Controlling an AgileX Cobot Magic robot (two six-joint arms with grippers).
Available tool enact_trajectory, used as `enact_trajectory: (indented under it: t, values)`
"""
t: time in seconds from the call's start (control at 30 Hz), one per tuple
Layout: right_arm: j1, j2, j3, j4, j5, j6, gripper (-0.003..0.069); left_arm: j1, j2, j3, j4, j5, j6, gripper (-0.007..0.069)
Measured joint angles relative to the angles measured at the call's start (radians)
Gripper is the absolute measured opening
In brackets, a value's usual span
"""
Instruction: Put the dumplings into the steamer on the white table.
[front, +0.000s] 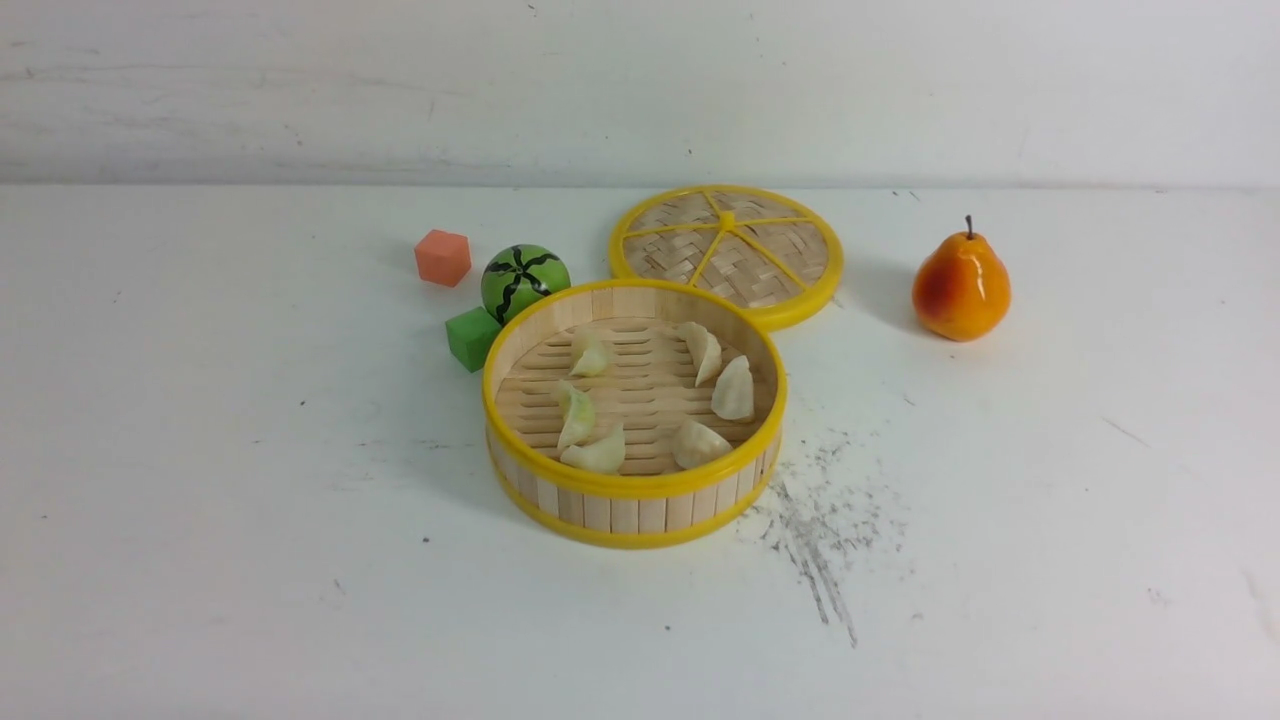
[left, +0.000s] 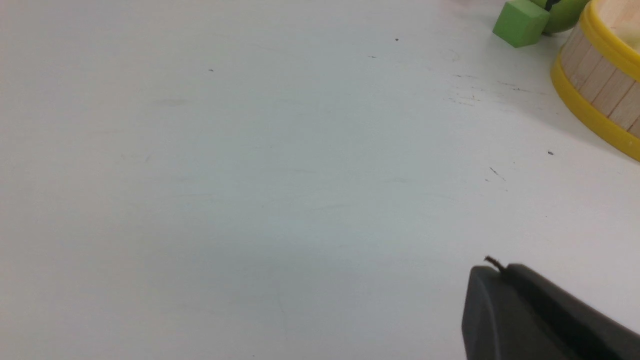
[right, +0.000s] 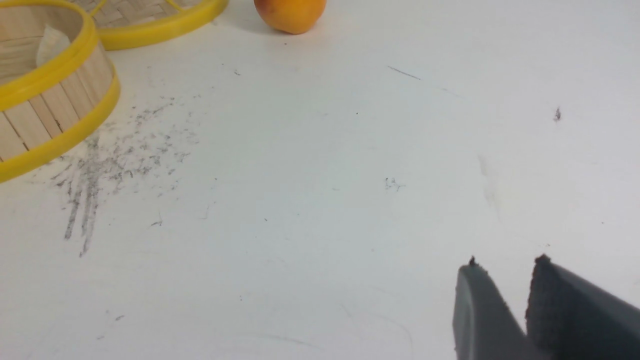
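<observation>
The steamer (front: 635, 487) stands in the middle of the white table (front: 200, 450). Inside it lie several dumplings: three pale green ones (front: 576, 415) on the left and three cream-white ones (front: 734, 390) on the right. Neither arm shows in the front view. My left gripper (left: 502, 270) is shut and empty above bare table, with the steamer (left: 600, 90) well apart from it. My right gripper (right: 507, 264) is open by a narrow gap with nothing in it. It is far from the steamer (right: 50, 115), where one white dumpling (right: 50, 42) shows over the rim.
A flat woven lid (front: 728, 250) lies behind the steamer, touching its rim. An orange pear (front: 960, 287) stands at the right. A red-orange cube (front: 443, 257), a watermelon ball (front: 524, 280) and a green cube (front: 472, 338) sit left of the steamer. Grey scuffs (front: 820, 520) mark the table.
</observation>
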Motion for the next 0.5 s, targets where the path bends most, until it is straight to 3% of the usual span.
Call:
enact_trajectory:
  t: [0.5]
  values:
    - [0.0, 0.0, 0.0, 0.0, 0.0, 0.0, 0.0179, 0.0, 0.0, 0.0, 0.0, 0.0, 0.0, -0.0005]
